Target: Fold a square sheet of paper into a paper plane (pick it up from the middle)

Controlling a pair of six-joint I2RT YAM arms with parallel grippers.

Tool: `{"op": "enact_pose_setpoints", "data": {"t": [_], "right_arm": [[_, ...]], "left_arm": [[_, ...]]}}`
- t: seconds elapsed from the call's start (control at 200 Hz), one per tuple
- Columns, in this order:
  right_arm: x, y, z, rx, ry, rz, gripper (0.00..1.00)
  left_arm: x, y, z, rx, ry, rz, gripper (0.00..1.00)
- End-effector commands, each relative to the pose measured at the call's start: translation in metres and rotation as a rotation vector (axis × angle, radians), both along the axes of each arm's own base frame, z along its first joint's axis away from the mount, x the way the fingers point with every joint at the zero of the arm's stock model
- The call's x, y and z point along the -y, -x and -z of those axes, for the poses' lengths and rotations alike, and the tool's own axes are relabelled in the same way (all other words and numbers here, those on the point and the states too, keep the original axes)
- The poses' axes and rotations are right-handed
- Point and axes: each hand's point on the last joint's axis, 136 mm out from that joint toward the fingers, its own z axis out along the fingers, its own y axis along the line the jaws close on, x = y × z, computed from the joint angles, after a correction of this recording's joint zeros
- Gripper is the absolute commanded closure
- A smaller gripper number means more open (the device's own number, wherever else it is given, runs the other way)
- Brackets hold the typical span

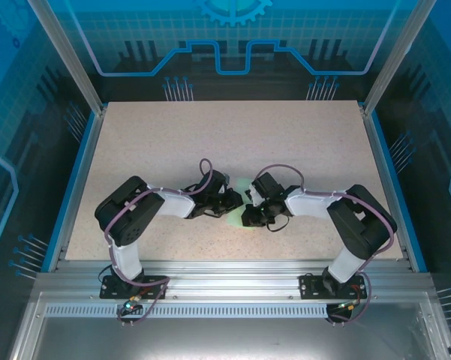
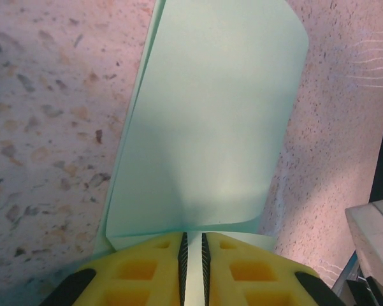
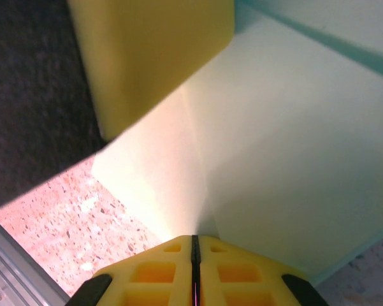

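Closest to the left wrist lens, the yellow left fingers (image 2: 182, 255) are slightly open over the near edge of the square sheet of paper (image 2: 204, 127), with a sliver of pale mint showing between the dark pads. In the right wrist view the right fingers (image 3: 188, 252) are pressed fully together, and the sheet (image 3: 293, 159) fans out from their seam along a soft crease. One of the left arm's yellow fingers sits on the same sheet just beyond. From above, the two arms meet nose to nose over the middle of the speckled counter (image 1: 225, 135), and the paper (image 1: 237, 218) shows as a pale patch between and under them. It already looks doubled over: a second layer's edge runs beside the top one in the left wrist view, and the far corners curl. Whether its lower edge touches the counter I cannot tell. This is likely very light, limp stock that bends under its own weight, slides easily on the smooth surface and keeps any crease it takes, including accidental ones. A grip at an edge or on the fold line, with both pinches kept close, seems safest; pulling the hands apart could tear it.
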Motion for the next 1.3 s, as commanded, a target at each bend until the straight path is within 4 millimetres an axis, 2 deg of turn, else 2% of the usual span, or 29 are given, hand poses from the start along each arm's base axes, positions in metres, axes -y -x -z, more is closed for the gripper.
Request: {"op": "enact_pose_setpoints", "data": {"t": [0.0, 0.135, 0.355, 0.765, 1.04, 1.295], "right_arm": [[-0.006, 0.000, -0.018, -0.009, -0.058, 0.016, 0.91], [-0.011, -0.009, -0.027, 0.022, -0.073, 0.020, 0.91], [-0.020, -0.018, -0.033, 0.041, -0.098, 0.011, 0.91], [-0.006, -0.026, -0.038, 0.059, -0.129, 0.081, 0.91], [-0.002, -0.023, -0.022, 0.033, -0.105, 0.096, 0.91], [0.003, -0.029, -0.005, 0.017, -0.117, 0.140, 0.92]], "left_arm": [[-0.028, 0.027, 0.056, -0.138, -0.143, -0.018, 0.82], [-0.027, 0.026, 0.054, -0.136, -0.138, -0.015, 0.82], [-0.023, 0.021, 0.046, -0.122, -0.146, -0.006, 0.82], [-0.023, 0.018, 0.035, -0.115, -0.148, -0.011, 0.82], [-0.021, 0.017, 0.029, -0.117, -0.144, -0.003, 0.82], [-0.023, 0.020, 0.024, -0.112, -0.144, -0.002, 0.81]]}}
